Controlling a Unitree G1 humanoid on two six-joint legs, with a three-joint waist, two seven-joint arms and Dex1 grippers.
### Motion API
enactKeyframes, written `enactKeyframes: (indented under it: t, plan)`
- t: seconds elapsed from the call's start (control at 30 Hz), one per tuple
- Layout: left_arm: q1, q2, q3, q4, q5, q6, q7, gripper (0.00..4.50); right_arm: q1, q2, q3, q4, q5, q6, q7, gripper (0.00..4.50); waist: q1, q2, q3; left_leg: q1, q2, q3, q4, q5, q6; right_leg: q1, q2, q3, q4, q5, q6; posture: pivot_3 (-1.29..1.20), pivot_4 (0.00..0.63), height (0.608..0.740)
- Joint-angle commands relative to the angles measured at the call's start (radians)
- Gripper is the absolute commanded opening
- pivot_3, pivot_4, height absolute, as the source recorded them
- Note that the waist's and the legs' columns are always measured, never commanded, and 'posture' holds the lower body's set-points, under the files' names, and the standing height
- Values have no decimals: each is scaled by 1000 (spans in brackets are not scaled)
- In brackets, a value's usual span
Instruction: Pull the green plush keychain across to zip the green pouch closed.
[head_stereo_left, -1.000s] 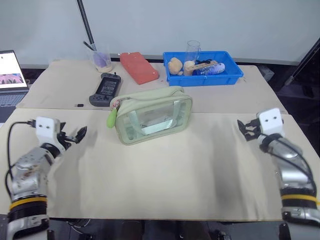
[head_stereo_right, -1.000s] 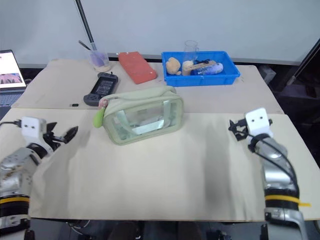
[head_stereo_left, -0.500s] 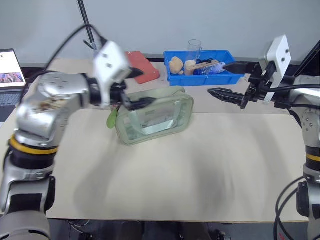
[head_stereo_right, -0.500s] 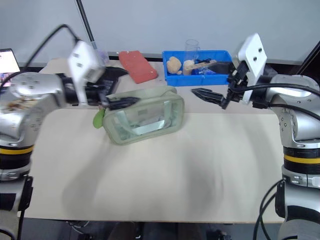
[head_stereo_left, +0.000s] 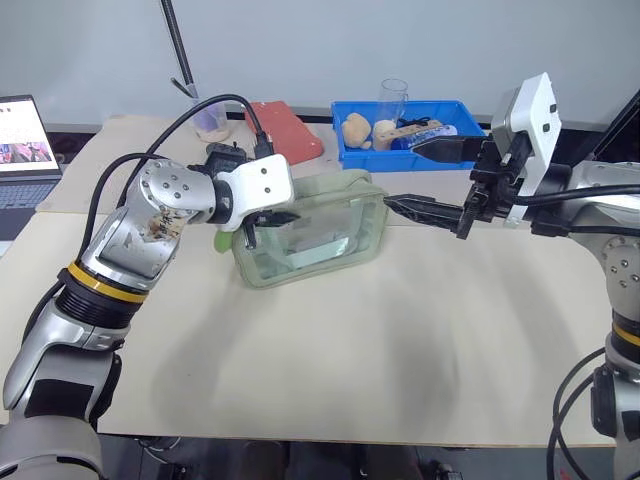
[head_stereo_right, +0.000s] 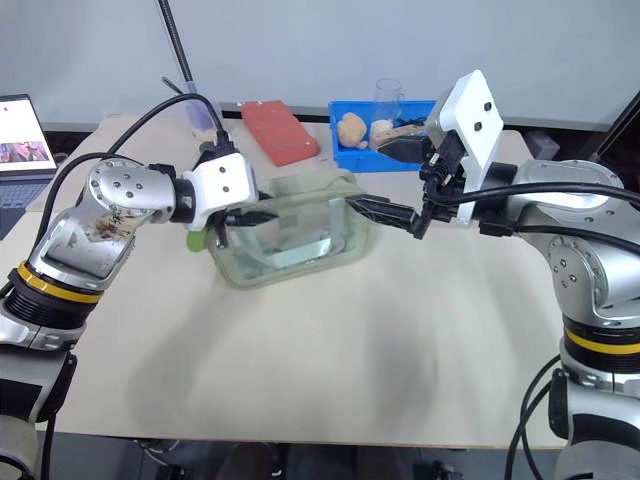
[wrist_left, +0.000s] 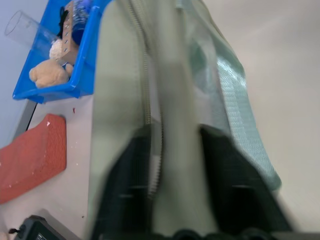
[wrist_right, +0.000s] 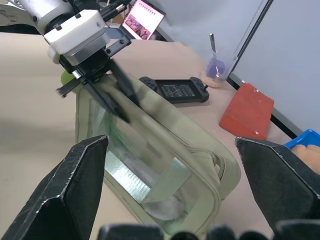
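Observation:
The green pouch (head_stereo_left: 320, 236) lies at the middle of the table, its clear window facing me. My left gripper (head_stereo_left: 268, 221) is at the pouch's left end, shut on the fabric of its top edge beside the zip, which runs along the pouch top (wrist_left: 120, 75). The green plush keychain (head_stereo_right: 196, 241) hangs at that left end, just below my left wrist and mostly hidden by it. My right gripper (head_stereo_left: 428, 178) hovers open just off the pouch's right end, pointing towards it, with nothing between its fingers.
A blue bin (head_stereo_left: 365, 157) holding a beige plush toy (head_stereo_left: 352, 130) and a clear glass stands behind the pouch on the right. A red flat case (head_stereo_left: 285, 130), a black handheld console (wrist_right: 175, 90) and a cup (head_stereo_left: 208, 120) lie behind on the left. A laptop (head_stereo_left: 25, 140) is at the far left.
Both arms came up from the table's front corners to the pouch. The left gripper dropped onto the pouch's left end and shut. The right gripper moved closer to the right end, still open.

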Motion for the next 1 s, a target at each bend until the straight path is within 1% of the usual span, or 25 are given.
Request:
enactKeyframes:
  t: [0.03,0.17,0.27,0.33,0.4,0.47,0.6,0.8,0.9,1.0]
  plan:
    - [-15,-10,25,6,28,-56,-23,15,-18,-17,-37,-34,14,5,-20,4500,0,0,0,0,0,0,0,0,0,0,0,0,0,0,0,0,150,740]
    - [-26,0,74,50,-2,-178,-93,15,-28,-32,-34,-28,27,7,1,4500,0,0,0,0,0,0,0,0,0,0,0,0,0,0,0,0,150,740]
    - [-4,21,130,123,-69,-311,-199,15,-33,-49,-20,-3,24,-18,42,4500,0,0,0,-1,0,0,0,0,0,-1,0,0,0,0,-1,0,150,740]
    - [12,39,143,178,-79,-440,-269,15,-36,-51,-7,7,19,-31,59,4500,-3,0,0,-1,1,0,0,0,0,-1,0,0,0,1,-2,0,150,740]
    - [16,44,153,214,-86,-514,-315,15,-45,-45,2,9,18,-30,61,4500,-4,0,0,-1,1,0,0,0,0,-1,0,0,0,1,-2,0,150,740]
    - [14,47,162,245,-91,-560,-351,15,-56,-35,11,9,20,-26,59,4500,-2,0,0,-1,0,0,0,0,0,-1,0,0,0,1,-2,0,150,740]
    - [29,54,156,283,-57,-657,-390,15,-62,-24,28,9,17,-23,52,4500,-2,0,0,-1,0,0,1,0,0,-1,0,0,1,1,-2,0,150,740]
    - [49,21,167,264,-58,-680,-366,15,-59,-21,37,11,17,-18,51,4500,0,0,0,-1,1,0,2,0,0,-1,0,0,1,1,-2,0,150,740]
    - [46,16,175,266,-58,-676,-357,1197,-54,-30,44,22,9,-30,68,4500,0,0,0,-1,1,0,2,0,0,-1,0,0,2,1,-2,0,150,740]
    - [48,25,185,260,-65,-670,-359,2600,-16,-66,67,23,-20,-69,123,4500,0,0,0,-1,1,0,3,0,0,-1,0,0,2,1,-1,0,150,740]
